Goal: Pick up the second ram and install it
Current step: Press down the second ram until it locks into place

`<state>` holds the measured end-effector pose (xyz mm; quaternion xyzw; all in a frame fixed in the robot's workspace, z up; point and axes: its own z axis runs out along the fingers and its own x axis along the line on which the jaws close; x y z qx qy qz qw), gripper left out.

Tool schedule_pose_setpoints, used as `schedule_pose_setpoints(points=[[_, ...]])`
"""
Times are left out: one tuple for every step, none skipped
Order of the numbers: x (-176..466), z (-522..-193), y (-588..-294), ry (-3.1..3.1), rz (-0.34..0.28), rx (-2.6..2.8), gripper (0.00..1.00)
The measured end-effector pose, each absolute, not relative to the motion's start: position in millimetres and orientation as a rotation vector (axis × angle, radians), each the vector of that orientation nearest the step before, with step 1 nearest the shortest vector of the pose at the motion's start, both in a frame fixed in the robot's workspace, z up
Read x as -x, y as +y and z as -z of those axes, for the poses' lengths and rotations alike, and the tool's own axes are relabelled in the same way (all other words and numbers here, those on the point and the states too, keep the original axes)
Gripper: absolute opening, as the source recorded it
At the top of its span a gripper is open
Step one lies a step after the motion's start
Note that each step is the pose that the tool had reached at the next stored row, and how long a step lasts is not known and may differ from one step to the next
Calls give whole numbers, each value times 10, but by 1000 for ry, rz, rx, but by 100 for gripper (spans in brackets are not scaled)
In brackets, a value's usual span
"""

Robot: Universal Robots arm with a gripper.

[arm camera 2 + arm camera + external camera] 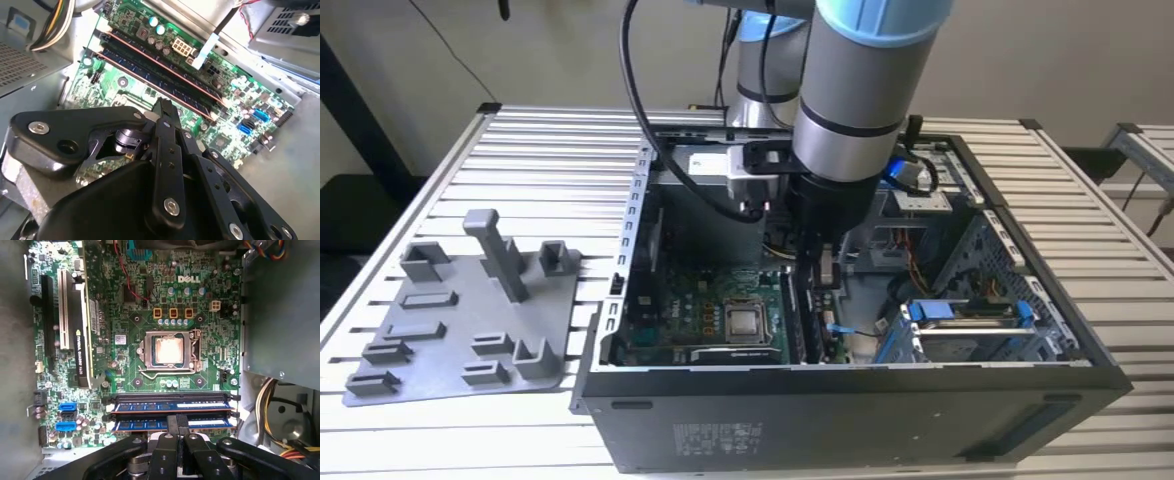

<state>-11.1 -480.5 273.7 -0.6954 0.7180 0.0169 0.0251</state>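
Note:
In the first wrist view the second ram (140,424), a long dark stick with a bluish face, lies in the memory slot nearest my gripper (178,424). Another stick (165,404) sits in the slot beside it. My fingers are shut together, and their tips sit over the middle of the second ram's top edge; I cannot tell if they touch it. In the second wrist view my shut gripper (162,106) is close to the two long slots (150,70). The exterior view has my gripper (817,272) reaching down inside the open computer case (854,400).
The processor socket (167,351) lies just beyond the slots, with an upright expansion card (80,335) farther off. Cable bundles (270,410) and a metal drive cage (974,325) crowd one side of the case. A grey plastic tray (454,330) with raised blocks lies at the exterior view's left.

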Motion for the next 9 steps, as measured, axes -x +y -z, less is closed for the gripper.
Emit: schedule_pose_setpoints(points=[[111,-2753,-4806,2220,-52,2151,11],[111,-2766,-4806,2220,-52,2150,11],[111,-2779,-4805,2220,-52,2150,11],[111,-2781,-4806,2220,-52,2150,11],[111,-2780,-4805,2220,-52,2150,11],[111,-2781,-4805,2220,-53,2150,11],[111,-2784,-4805,2220,-52,2150,11],[111,-2786,-4805,2220,-52,2151,11],[111,-2786,-4806,2220,-52,2150,11]])
